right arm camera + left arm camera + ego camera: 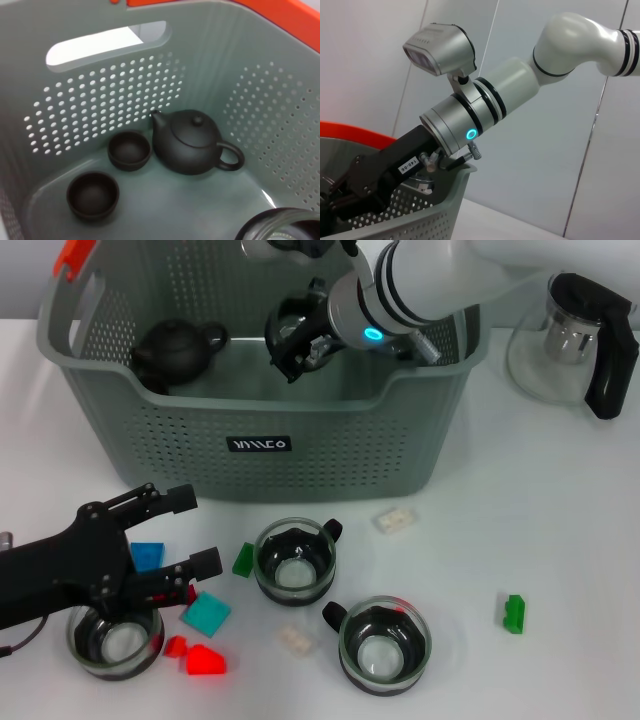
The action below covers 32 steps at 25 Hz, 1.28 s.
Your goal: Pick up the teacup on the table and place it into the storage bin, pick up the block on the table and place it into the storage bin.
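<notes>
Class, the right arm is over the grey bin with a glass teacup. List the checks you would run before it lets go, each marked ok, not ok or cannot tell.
1. Right gripper shut on the black-banded glass teacup: ok.
2. Teacup inside the rim of the grey perforated plastic storage bin: ok.
3. Bare floor below, clear of the dark clay teapot and two small dark clay cups: cannot tell.
4. Teacup low enough to release: cannot tell.
5. Left gripper outside the bin, over the table blocks: ok.

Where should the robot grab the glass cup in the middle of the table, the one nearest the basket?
Probably by the rim, from straight above. The middle cup stands upright with its mouth open, so one finger could go inside and one outside. Its black handle points toward the back right, so gripping the rim's front side, away from the handle and the green block, looks easiest.
</notes>
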### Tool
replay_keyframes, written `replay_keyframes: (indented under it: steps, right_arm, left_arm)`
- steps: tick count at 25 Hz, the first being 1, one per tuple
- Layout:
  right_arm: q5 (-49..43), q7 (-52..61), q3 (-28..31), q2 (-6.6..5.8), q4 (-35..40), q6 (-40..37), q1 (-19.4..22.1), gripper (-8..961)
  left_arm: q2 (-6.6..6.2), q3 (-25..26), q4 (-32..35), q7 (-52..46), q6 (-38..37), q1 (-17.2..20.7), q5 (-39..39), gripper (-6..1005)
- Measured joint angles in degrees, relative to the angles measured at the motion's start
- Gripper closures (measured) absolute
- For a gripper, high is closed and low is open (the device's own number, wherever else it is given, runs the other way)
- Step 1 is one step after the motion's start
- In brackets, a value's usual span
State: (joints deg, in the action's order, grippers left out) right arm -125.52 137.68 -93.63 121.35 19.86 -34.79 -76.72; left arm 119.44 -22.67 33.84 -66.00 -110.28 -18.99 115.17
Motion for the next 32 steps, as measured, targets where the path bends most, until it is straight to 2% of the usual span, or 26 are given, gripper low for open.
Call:
replay_keyframes:
  steps: [13,27,32]
  right_arm:
    - [-0.19,-4.03,-3.66,0.19,0.46,-0.39,-0.19,887]
    - [-0.24,-4.72,-3.83,-0.10,0.21,-0.68,-0.53,870]
    - [-0.26,-4.03,-2.53,-0.65,1.23,-0.53,-0.39,656]
  left_arm:
    - [0.00,0.00,0.00,0.00,0.57,0.02,0.02,127]
    - [0.00,0.00,-0.24,0.00,1.80,-0.16,-0.03,127]
    - [0.00,0.00,-0.79,0.00,2.62,-0.31,0.11,127]
